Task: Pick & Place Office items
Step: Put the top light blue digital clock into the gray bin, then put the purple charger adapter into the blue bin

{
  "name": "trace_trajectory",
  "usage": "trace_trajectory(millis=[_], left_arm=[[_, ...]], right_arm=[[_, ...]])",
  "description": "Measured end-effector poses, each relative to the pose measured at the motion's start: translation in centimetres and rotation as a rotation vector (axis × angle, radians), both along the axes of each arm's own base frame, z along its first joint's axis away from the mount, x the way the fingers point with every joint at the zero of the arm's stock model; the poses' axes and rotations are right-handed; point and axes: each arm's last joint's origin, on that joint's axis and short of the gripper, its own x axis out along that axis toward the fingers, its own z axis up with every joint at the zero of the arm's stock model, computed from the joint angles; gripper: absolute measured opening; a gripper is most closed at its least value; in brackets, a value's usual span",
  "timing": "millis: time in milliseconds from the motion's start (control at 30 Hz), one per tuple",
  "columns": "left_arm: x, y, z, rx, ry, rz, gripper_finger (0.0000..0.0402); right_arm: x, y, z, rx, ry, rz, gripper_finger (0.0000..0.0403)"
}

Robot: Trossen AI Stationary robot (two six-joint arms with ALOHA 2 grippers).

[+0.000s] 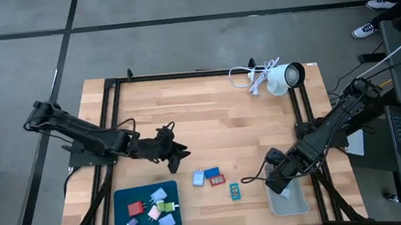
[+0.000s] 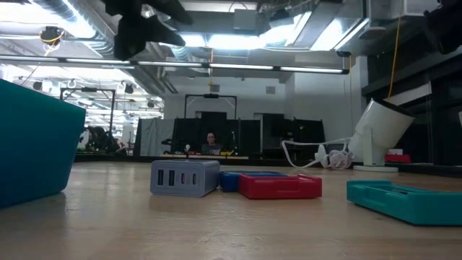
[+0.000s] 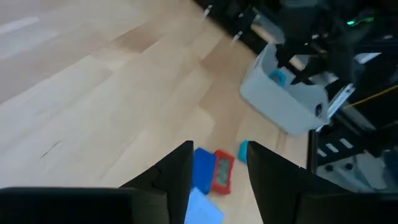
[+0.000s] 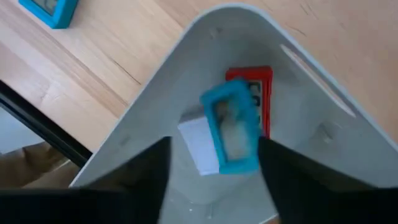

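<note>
Your main risk sits at the right gripper (image 4: 214, 168), which hangs over the grey bin (image 1: 289, 200) at the table's front right. Its fingers are spread apart with a teal piece (image 4: 230, 134) between them, above a red piece (image 4: 258, 93) and a white piece (image 4: 199, 146) already lying in the bin. From the wrist view you cannot quite tell whether the teal piece is free of the pads or clinging to one; if it clings, lifting away could drag it back out over the rim. The bin is light-looking too, so a finger catching its wall could shove or tip it.

The left gripper (image 3: 217, 165) hovers above the table's middle, fingers parted and holding nothing, aimed toward the loose pieces in front of it: a grey charger block (image 1: 198, 177), a blue piece (image 1: 211, 174) touching a red flat piece (image 1: 216, 179), and a teal flat piece (image 1: 234, 190) a little apart toward the bin. Those first three crowd together, so a descent here could pinch two at once or knock a neighbour away.

More items lie on the blue tray (image 1: 122, 220) at the front left. The white lamp (image 1: 286, 77) and its cord sit at the far edge, well apart from both arms.
</note>
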Motion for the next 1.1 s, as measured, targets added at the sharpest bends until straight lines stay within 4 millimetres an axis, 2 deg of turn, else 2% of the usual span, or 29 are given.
trace_trajectory(millis=[100, 200, 433, 533, 633, 867, 1100], left_arm=[[0.4, -0.1, -0.4, -0.016, 0.021, 0.016, 0.0152], [0.9, -0.3, -0.7, -0.074, 0.029, 0.051, 0.0156], [3.1, -1.2, -1.9, -0.262, 0.088, 0.122, 0.0171], [4.4, -1.9, -3.0, -0.34, 0.163, 0.134, 0.0187], [5.9, -2.6, -3.3, -0.406, 0.242, 0.134, 0.0203], [9.5, -3.9, -3.0, -0.445, 0.399, 0.195, 0.0221], [11.3, -4.6, -4.7, -0.554, 0.6, 0.278, 0.0233]], right_arm=[[0.0, -0.1, 0.0, -0.019, -0.021, 0.01, 0.0299], [-0.1, -0.3, 0.4, -0.046, -0.054, 0.027, 0.0314], [-0.5, -2.8, 1.9, -0.154, -0.129, 0.001, 0.0286], [-0.6, -4.0, 2.7, -0.196, -0.176, 0.003, 0.0271], [-0.8, -5.1, 3.4, -0.239, -0.218, 0.02, 0.0259], [-1.1, -7.2, 4.6, -0.304, -0.291, 0.12, 0.0246], [-1.4, -8.8, 5.4, -0.355, -0.319, 0.231, 0.0245]])
